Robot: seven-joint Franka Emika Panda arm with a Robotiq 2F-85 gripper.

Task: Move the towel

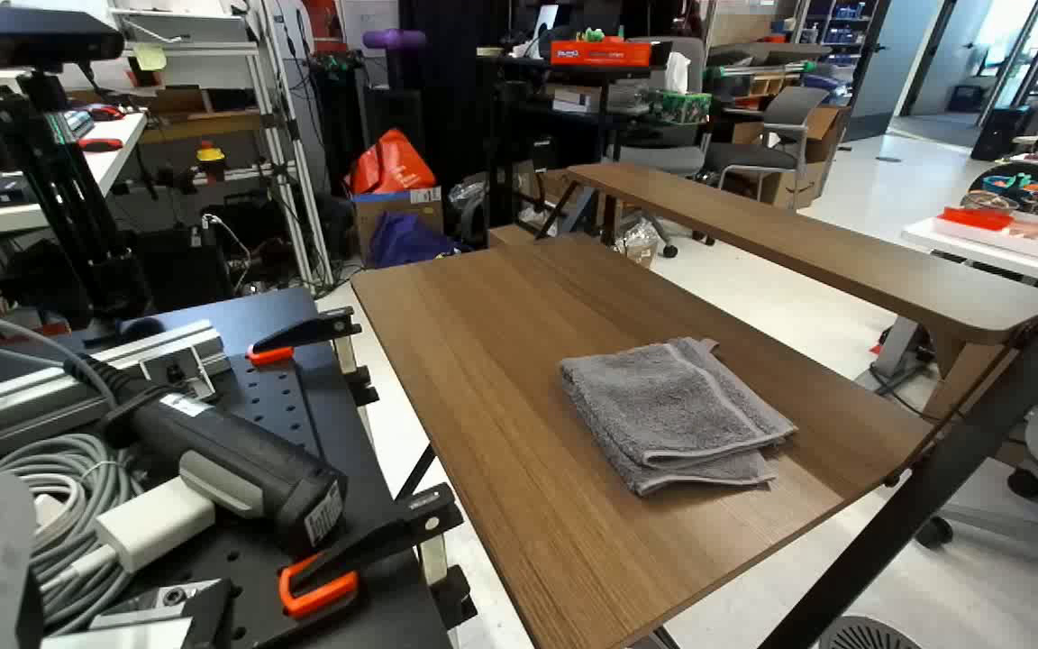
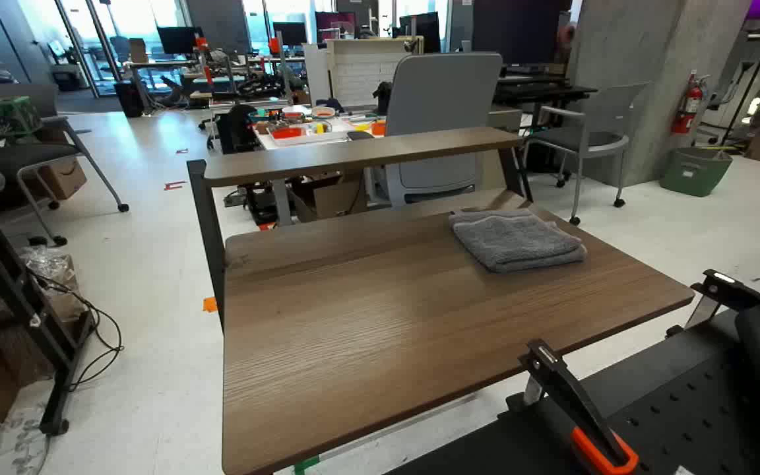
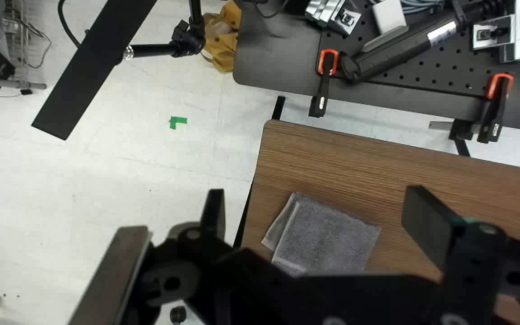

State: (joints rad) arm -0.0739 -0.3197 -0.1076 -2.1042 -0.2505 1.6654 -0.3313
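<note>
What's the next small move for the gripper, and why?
Probably ease the open gripper down toward the towel: in the wrist view its fingers stand wide apart with the towel showing between them, and the towel lies folded on the table, ungripped.

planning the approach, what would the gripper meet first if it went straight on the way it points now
Likely the grey towel, which the open gripper frames in the wrist view, or the brown tabletop just beside it; depth and exact line are unclear.
</note>
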